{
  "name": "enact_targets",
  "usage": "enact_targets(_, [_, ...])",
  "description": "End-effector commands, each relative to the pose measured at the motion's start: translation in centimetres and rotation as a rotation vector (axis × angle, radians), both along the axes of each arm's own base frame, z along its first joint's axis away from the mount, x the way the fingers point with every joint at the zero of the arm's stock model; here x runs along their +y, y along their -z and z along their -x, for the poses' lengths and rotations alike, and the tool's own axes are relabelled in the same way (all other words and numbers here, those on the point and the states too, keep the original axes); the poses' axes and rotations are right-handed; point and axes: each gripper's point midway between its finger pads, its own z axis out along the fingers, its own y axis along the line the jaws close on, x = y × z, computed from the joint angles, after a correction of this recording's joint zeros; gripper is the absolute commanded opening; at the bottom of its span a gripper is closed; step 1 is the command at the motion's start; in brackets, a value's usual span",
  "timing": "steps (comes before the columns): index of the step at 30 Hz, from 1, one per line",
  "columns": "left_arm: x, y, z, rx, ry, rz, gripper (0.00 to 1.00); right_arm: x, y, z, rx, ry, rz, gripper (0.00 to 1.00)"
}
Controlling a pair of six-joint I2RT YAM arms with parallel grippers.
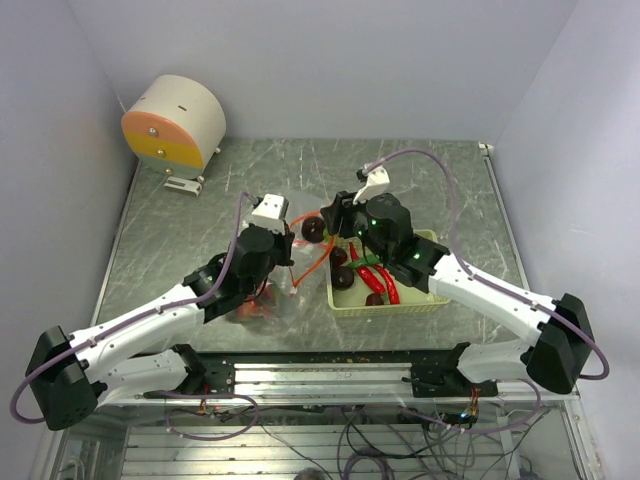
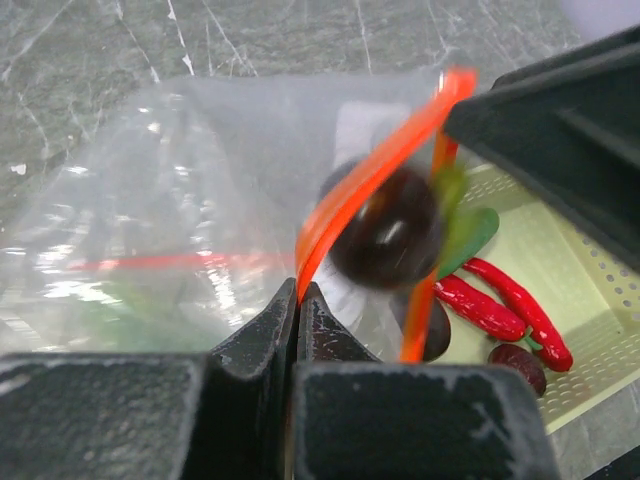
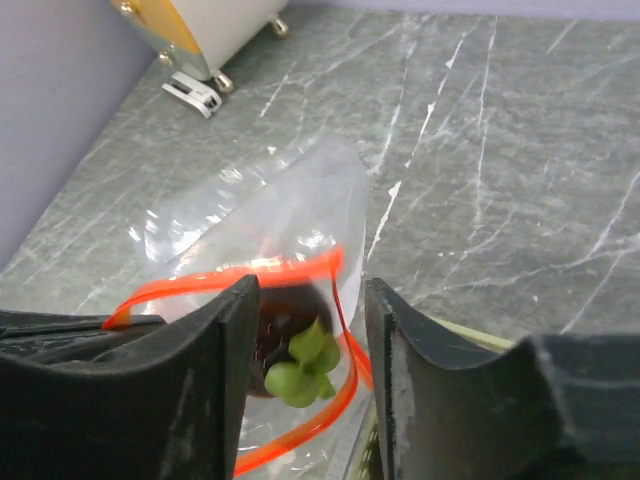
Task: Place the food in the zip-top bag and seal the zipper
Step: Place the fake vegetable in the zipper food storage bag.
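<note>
Bimanual loading of a zip-top bag, shown at the drop of one piece.

The grey marbled surface point(image 1: 200, 200) carries the zip-top bag point(image 2: 180, 200) between the two arms. The pale green basket point(image 1: 386, 309) lies just to its right and holds red chili peppers point(image 2: 500, 300) and dark pieces. The bag's long axis runs roughly left to right in the overhead view. Its closed end trails to the left and its mouth is lifted, facing the basket.

The left gripper point(image 2: 298, 300) is pressed together, pinching one lip of the zipper point(image 2: 370, 180). The strip bows into an open orange-red loop that runs roughly near to far.

The right gripper point(image 3: 310, 290) stands spread over that loop. A dark purple piece point(image 3: 280, 330) with a green calyx point(image 3: 300, 370) sits between and below its fingers, inside the loop. A gap shows at the right finger, so the piece is judged no longer clamped. In the left wrist view the piece is blurred.

To do this step well:
- Keep the left pinch high and taut so the loop stays wide.
- Let the piece fall clear past both lips.
- Lift the right gripper straight up, so its fingers do not catch the far lip or drag the bag toward the basket.
</note>
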Motion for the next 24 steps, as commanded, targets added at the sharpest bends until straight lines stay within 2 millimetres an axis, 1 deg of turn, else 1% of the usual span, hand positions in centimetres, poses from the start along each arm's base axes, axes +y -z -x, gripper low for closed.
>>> enact_targets(1, [-0.4, -3.0, 0.0, -0.034, 0.025, 0.041, 0.07, 0.4, 0.2, -0.3, -0.036, 0.013, 0.045, 0.59])
enact_targets(2, [-0.5, -3.1, 0.0, -0.034, 0.028, 0.043, 0.07, 0.8, 0.4, 0.0, -0.036, -0.006, 0.052, 0.69])
enact_targets(3, [-0.6, -3.1, 0.0, -0.031, 0.031, 0.043, 0.07, 1.3, -0.5, 0.1, -0.05, -0.025, 0.042, 0.72])
enact_targets(6, [-0.6, -3.1, -0.2, -0.024, 0.022, 0.034, 0.07, 1.7, -2.0, 1.3, -0.069, -0.068, 0.024, 0.75])
enact_targets(7, [-0.5, -2.9, -0.3, -0.021, 0.017, 0.03, 0.07, 1.5, -2.4, 1.7, -0.072, -0.073, 0.013, 0.75])
enact_targets(8, [-0.4, -2.8, -0.3, -0.02, 0.008, 0.026, 0.07, 1.1, -2.9, 2.1, -0.077, -0.071, -0.001, 0.77])
enact_targets(9, [-0.3, -2.6, -0.4, -0.018, 0.002, 0.025, 0.07, 0.5, -2.9, 2.4, -0.074, -0.061, -0.009, 0.78])
enact_targets(11, [-0.2, -2.3, -0.4, -0.015, -0.004, 0.023, 0.07, -1.2, -2.1, 3.0, -0.046, -0.015, -0.005, 0.79])
enact_targets(12, [-0.2, -2.1, -0.5, -0.014, -0.006, 0.02, 0.07, -2.4, -1.8, 3.2, -0.027, 0.027, -0.001, 0.79])
enact_targets(14, [0.0, -1.8, -0.5, -0.01, -0.015, 0.008, 0.07, -4.7, -0.5, 3.6, 0.026, 0.113, 0.014, 0.78])
enact_targets(16, [0.8, -1.6, -0.6, -0.007, -0.049, -0.013, 0.07, -6.7, 0.7, 4.3, 0.056, 0.17, 0.032, 0.77])
enact_targets(18, [1.8, -1.8, -0.8, -0.008, -0.1, -0.029, 0.07, -8.1, 2.0, 4.9, 0.079, 0.199, 0.046, 0.76])
enact_targets(19, [2.4, -1.9, -0.9, -0.01, -0.128, -0.035, 0.07, -8.6, 3.1, 5.2, 0.1, 0.209, 0.064, 0.75])
enact_targets(21, [3.4, -2.4, -0.9, -0.019, -0.176, -0.036, 0.07, -8.9, 4.6, 5.3, 0.142, 0.216, 0.094, 0.74])
enact_targets(24, [4.2, -3.1, -0.7, -0.034, -0.201, -0.021, 0.07, -8.4, 7.3, 4.9, 0.217, 0.206, 0.157, 0.75])
